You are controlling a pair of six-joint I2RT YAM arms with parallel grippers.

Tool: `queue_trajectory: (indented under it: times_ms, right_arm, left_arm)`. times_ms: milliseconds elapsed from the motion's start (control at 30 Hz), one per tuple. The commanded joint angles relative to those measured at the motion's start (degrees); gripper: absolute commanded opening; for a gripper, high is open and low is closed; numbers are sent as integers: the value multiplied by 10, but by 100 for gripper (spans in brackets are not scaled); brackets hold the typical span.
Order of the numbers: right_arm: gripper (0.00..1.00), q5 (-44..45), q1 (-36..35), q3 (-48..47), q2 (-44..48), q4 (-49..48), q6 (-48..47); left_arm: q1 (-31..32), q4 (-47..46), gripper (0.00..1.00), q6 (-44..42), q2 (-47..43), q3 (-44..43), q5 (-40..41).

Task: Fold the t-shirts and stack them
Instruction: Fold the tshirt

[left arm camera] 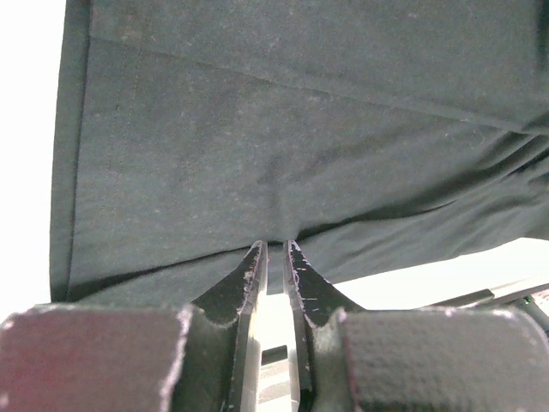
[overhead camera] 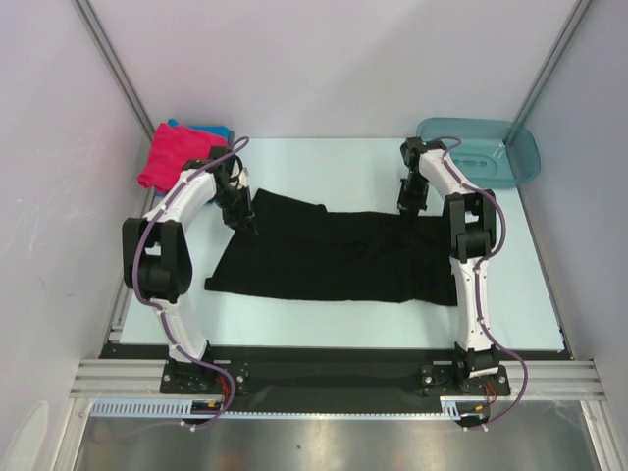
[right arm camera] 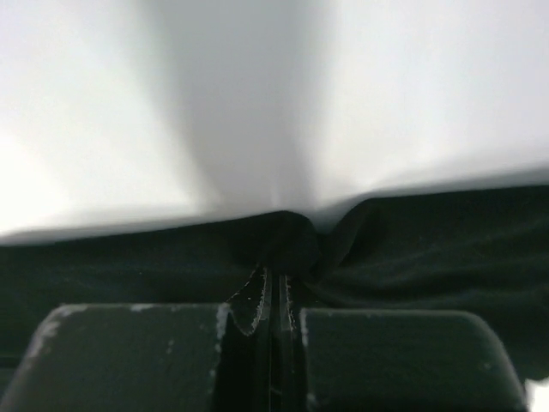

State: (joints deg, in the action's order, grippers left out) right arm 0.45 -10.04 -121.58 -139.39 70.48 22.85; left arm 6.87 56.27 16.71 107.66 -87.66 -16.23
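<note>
On the pale table (overhead camera: 294, 167), left gripper (left arm camera: 274, 247) hovers empty over the black t-shirt (overhead camera: 334, 260) and right gripper is pinching it by the edge at its tips, likely readying a fold.

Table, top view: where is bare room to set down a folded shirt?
Bare table runs along the far edge, between the pink shirt and the teal basin, and in a near strip between the black t-shirt and the arm bases. Crowded middle: left hand hovers above, right hand grips its far edge.

text: none legible | labels/brands: none legible | numbers/signs: none legible in any view
</note>
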Motion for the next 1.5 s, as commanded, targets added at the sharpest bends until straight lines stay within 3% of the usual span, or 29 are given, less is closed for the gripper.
queue_trajectory:
  times_ms: [0,133,400,433,467,533,600,800,967,1000,1067,1133,1200,1333,1467]
  right_arm:
    - [0,-41,-4,-58,-51,-210,-18]
    - [0,-59,-4,-144,-92,-187,-28]
    - [1,-10,5,-134,-79,-190,-11]
    - [21,-11,5,-114,-68,-200,-14]
    - [33,-9,3,-61,-34,-226,-16]
    - [44,-5,-2,-13,5,-253,-19]
    - [48,-5,-6,62,76,-297,-21]
    - [50,16,-30,147,226,-330,-40]
    - [50,2,-54,151,291,-308,-58]
    - [50,2,-56,149,298,-304,-61]
    - [50,-17,-59,139,316,-290,-67]
    - [50,-33,-62,123,329,-274,-73]
    - [50,-46,-61,109,333,-263,-77]
    - [52,-64,-60,103,352,-264,-72]
    - [52,-78,-60,105,362,-273,-66]
  left_arm:
    - [-5,-1,18,10,-32,2,2]
    - [-5,0,18,9,-31,2,1]
    - [-5,5,18,4,-31,2,6]
    - [-5,5,18,3,-30,3,6]
    - [-5,4,18,3,-32,4,8]
    - [-5,-7,19,0,-35,6,8]
    - [-5,-30,24,-7,-38,6,1]
    - [-5,-167,37,8,-33,43,-57]
    - [-5,-243,44,14,4,52,-22]
    - [-4,-253,55,14,15,53,-12]
    - [2,-271,61,12,24,52,28]
    - [10,-288,82,10,38,42,75]
    - [18,-294,91,4,46,28,105]
    - [44,-312,93,4,69,11,143]
    - [66,-325,91,9,106,-10,128]
